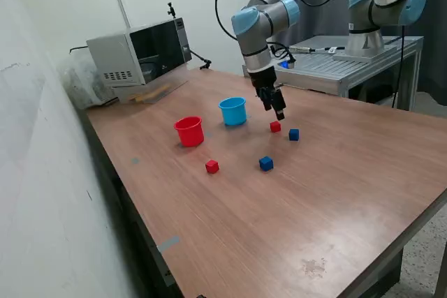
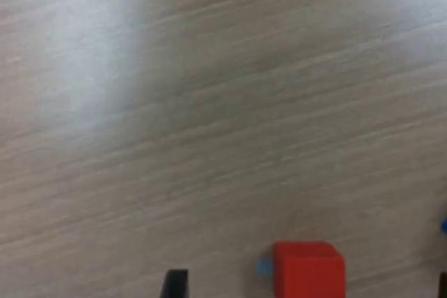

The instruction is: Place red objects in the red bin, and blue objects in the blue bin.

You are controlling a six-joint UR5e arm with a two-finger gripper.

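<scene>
My gripper (image 1: 279, 112) hangs open just above a red cube (image 1: 275, 127), a little toward the blue cup. In the wrist view that red cube (image 2: 309, 269) lies on the wood between my spread fingers, and one dark fingertip (image 2: 174, 285) shows beside it. A second red cube (image 1: 212, 166) rests nearer the table's front. One blue cube (image 1: 294, 134) sits close to the first red cube, on the exterior view's right. Another blue cube (image 1: 265, 164) lies further forward. The red bin (image 1: 189, 131) and the blue bin (image 1: 233, 111) stand upright side by side.
A microwave (image 1: 140, 54) stands at the back, on the exterior view's left. A second arm (image 1: 380, 5) is mounted on a metal bench (image 1: 349, 64) behind the wooden table (image 1: 335, 207). A wall runs along the exterior view's left.
</scene>
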